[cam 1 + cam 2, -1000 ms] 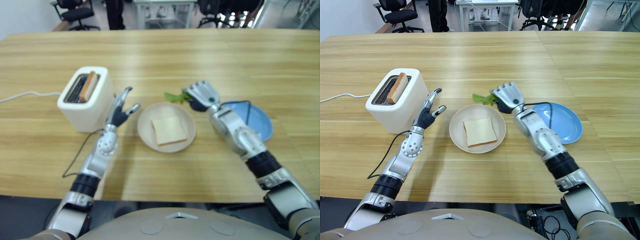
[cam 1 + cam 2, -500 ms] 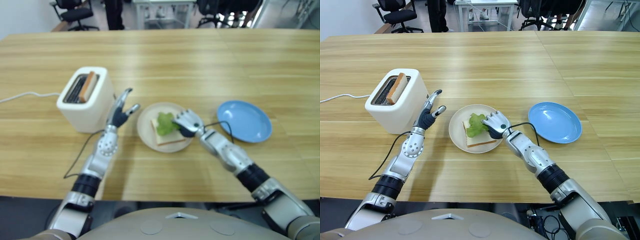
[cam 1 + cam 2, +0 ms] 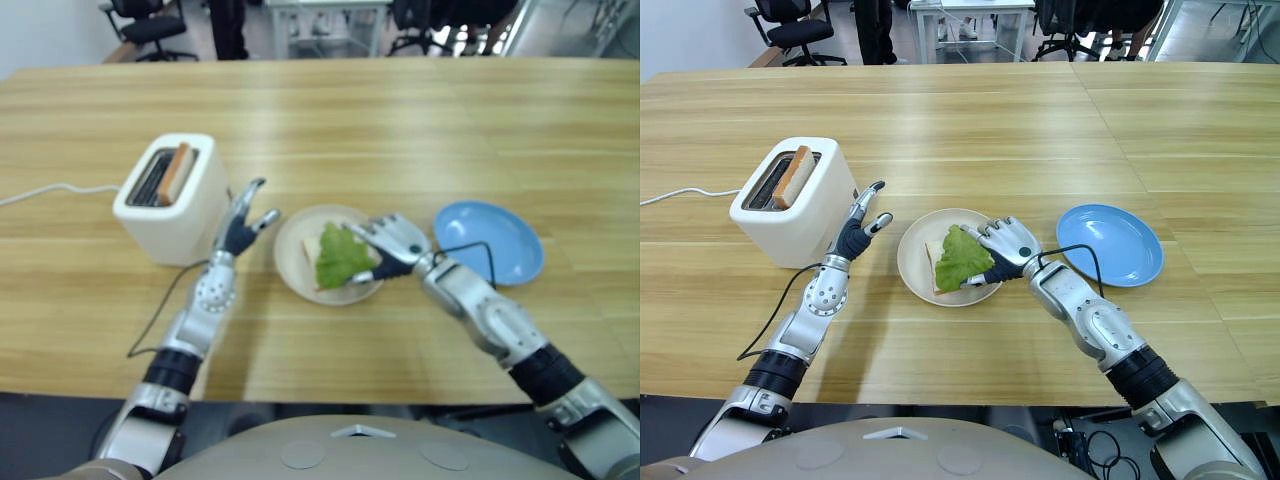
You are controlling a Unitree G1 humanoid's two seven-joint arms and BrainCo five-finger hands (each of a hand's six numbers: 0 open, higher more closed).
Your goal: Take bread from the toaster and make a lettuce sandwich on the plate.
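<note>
Bread for the sandwich sat in two places on the wooden table (image 3: 1040,130): one slice stood in a slot of the white toaster (image 3: 790,210) at the robot's left, and the other lay on the beige plate (image 3: 910,262) near the middle. An empty blue plate (image 3: 1110,245) lay just to the right of the beige one.

The right hand (image 3: 1012,245) hovered over the beige plate's right rim with its fingers spread and unclenched. It was touching the right edge of the lettuce leaf (image 3: 960,258) but seemed to have let it go. The left hand (image 3: 855,232) stood just beside the toaster's right wall, fingers extended and holding nothing.

The leaf covered most of the bread slice on the plate (image 3: 931,268), leaving only that slice's left and lower edges showing.

The nearest risk was the leaf clinging to the right hand's fingers as it pulled away, which could drag the leaf off the bread or nudge the plate.

The second risk lay at the toaster. The toaster slice (image 3: 792,176) stood narrow and upright in its slot, so a coarse grasp could crush it, or drop it on the way across. The left hand was also close enough that a careless reach might push the toaster or catch its white cord (image 3: 680,193).

Setting that slice down off-centre would make the leaf slide out.
</note>
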